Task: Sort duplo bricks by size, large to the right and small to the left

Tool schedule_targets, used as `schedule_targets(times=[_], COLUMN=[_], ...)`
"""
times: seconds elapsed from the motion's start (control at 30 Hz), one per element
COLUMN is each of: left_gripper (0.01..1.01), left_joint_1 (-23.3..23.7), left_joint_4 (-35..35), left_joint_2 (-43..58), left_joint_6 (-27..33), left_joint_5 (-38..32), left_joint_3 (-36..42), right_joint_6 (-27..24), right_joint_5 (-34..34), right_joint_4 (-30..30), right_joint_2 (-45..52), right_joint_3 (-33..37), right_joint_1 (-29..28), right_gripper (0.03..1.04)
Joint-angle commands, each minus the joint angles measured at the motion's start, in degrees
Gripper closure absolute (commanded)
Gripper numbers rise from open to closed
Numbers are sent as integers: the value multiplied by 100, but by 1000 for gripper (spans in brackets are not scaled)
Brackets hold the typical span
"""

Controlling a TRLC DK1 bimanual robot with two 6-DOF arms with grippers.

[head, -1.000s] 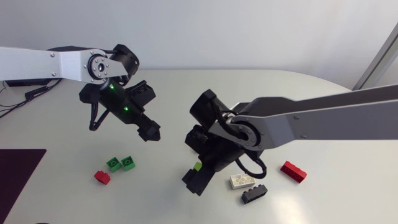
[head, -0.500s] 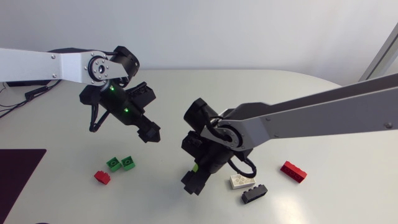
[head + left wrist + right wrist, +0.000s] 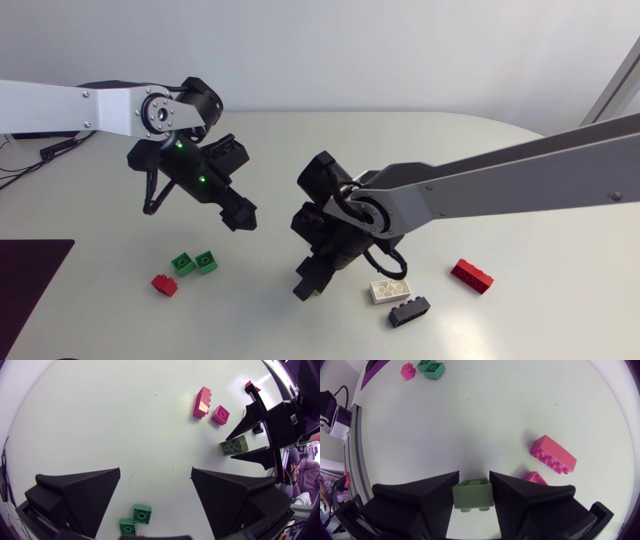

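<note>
Between the right gripper's (image 3: 311, 287) fingers sits the olive brick (image 3: 473, 493), clamped from both sides; left gripper (image 3: 242, 214) hangs open, well apart.

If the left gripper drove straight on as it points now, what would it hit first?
Probably bare table: the left gripper, fingers open, frames a free patch. The two green bricks lie nearer, under it; the right gripper with its olive brick sits off to one side. Depth is uncertain.
</note>
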Motion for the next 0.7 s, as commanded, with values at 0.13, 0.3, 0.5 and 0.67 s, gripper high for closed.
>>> schedule_targets(times=[0.13,0.3,0.5,0.67], left_gripper=[43,43,43,43], left_joint_1=[31,-13,-83,-189], left_joint_4=[65,109,135,170], left_joint_2=[-50,-41,-23,-6], left_joint_6=[32,24,-12,-64], left_joint_5=[20,20,29,20], left_joint_3=[-203,-220,-211,-194], right_joint_6=[-48,-48,-302,-645], right_joint_5=[5,5,14,-57], right_joint_4=[24,33,-284,-521], right_joint_2=[-120,-366,-928,-1377], right_joint_3=[-394,-491,-491,-517], right_joint_1=[-74,-153,-760,-1533], right_gripper=[795,802,800,798])
